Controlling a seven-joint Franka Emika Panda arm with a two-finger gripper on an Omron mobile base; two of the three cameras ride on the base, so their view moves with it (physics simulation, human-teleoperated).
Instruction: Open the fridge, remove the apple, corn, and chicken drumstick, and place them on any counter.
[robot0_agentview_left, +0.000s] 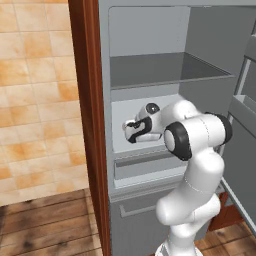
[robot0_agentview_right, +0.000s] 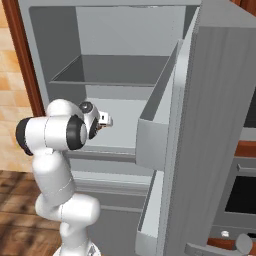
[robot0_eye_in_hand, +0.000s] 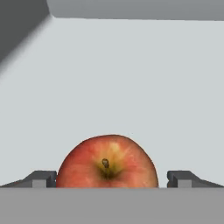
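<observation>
The fridge (robot0_agentview_left: 150, 75) is seen with its door (robot0_agentview_right: 210, 140) swung fully open to the right, so that the pale grey-white inside is exposed. An upper shelf (robot0_agentview_left: 165, 70) is seen bare across its grey surface, and below it a lighter compartment is entered by the white arm (robot0_agentview_left: 195, 145). Under that compartment the lower drawer (robot0_agentview_left: 145, 165) is seen closed. Bins on the inner face of the door (robot0_agentview_right: 155, 130) are visible in the right base view.

The tool (robot0_agentview_left: 131, 128) is reached into the middle compartment, low over its pale floor, and is pointed toward the left inner wall in the left base view. In the right base view the tool (robot0_agentview_right: 104, 120) is seen past the arm's wrist, inside the same compartment.

In the hand view the apple (robot0_eye_in_hand: 107, 162) is seen directly ahead, red with a yellowish patch around its stem, resting on the light floor of the compartment. It lies between the two dark fingertips (robot0_eye_in_hand: 43, 178), which stand spread wide, one on either side of it, with a gap left between only the right tip and the fruit. Nothing is gripped. The apple's lower part is cut off at the bottom of that view.

A reddish-brown wooden panel (robot0_agentview_left: 87, 125) is seen beside the fridge on the left, with tan wall tiles (robot0_agentview_left: 35, 100) beyond and a wooden floor (robot0_agentview_left: 45, 225) below.
</observation>
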